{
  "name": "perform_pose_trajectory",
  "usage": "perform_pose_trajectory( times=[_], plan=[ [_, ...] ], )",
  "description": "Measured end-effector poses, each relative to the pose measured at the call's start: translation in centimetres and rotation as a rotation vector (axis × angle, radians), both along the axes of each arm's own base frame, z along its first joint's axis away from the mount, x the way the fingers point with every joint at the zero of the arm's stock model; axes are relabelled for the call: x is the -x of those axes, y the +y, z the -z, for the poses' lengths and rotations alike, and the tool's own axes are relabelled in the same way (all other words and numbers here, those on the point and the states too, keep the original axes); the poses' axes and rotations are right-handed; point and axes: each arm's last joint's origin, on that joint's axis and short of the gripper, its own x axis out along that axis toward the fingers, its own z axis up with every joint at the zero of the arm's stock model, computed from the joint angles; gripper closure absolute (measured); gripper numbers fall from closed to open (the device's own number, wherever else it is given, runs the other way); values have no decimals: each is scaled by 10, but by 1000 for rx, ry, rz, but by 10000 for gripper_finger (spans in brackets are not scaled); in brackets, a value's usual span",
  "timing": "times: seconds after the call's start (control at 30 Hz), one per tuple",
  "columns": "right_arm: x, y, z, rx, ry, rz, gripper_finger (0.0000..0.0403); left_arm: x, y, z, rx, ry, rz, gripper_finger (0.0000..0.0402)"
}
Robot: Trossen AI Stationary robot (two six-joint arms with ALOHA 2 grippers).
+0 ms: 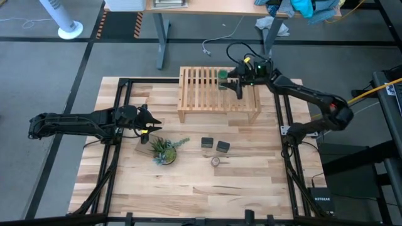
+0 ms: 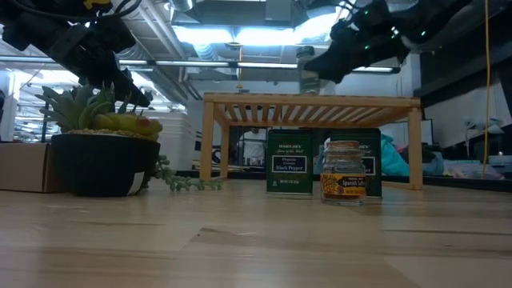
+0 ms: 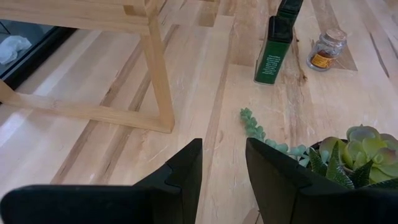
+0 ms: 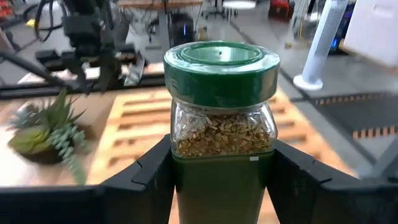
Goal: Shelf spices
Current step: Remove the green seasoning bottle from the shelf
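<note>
The green-capped jar (image 4: 221, 112) stands upright between my right gripper's (image 4: 222, 177) fingers, above the middle of the slatted wooden shelf (image 1: 207, 94) (image 2: 312, 102). In the high view the jar (image 1: 222, 75) sits just left of that gripper (image 1: 231, 78). Two dark tins (image 1: 207, 142) (image 1: 223, 146) and the tiny round jar (image 1: 215, 161) stand on the tabletop in front of the shelf. In the low view they are the tins (image 2: 289, 162) (image 2: 370, 152) and the tiny jar (image 2: 344, 172). My left gripper (image 1: 149, 123) (image 3: 224, 168) hovers open beside the plant. My right gripper pinches the jar's lower, green-labelled body (image 4: 221, 186) between its two fingers (image 4: 155, 177), one on each side. The fingers come roughly level from the table's right. The jar is upright with its green cap (image 4: 221, 65) above the fingers; whether its base touches the slats, I cannot tell.
A spiky potted plant (image 1: 164, 150) (image 2: 100, 152) stands left of the tins, with a small cardboard box (image 1: 143, 145) beside it. The shelf's near-left leg (image 3: 158, 81) rises in front of my left gripper. Black frame rails (image 1: 119, 125) run along the table's left and right sides.
</note>
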Motion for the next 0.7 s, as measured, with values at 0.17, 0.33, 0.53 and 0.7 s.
perform_pose_trajectory(
  times=[0.17, 0.33, 0.53, 0.7],
  plan=[
    [15, 30, -11, -12, 125, 72, 198, 0, 0, 0, 0, 0, 1, 286],
    [29, 60, -18, -11, 183, 87, 198, 0, 0, 0, 0, 0, 0, 286],
    [58, 97, -6, -86, 130, 98, 198, 0, 0, 0, 0, 0, 1, 286],
    [86, 131, 19, -138, 76, 148, 198, 0, 0, 0, 0, 0, 1, 286]
  ],
)
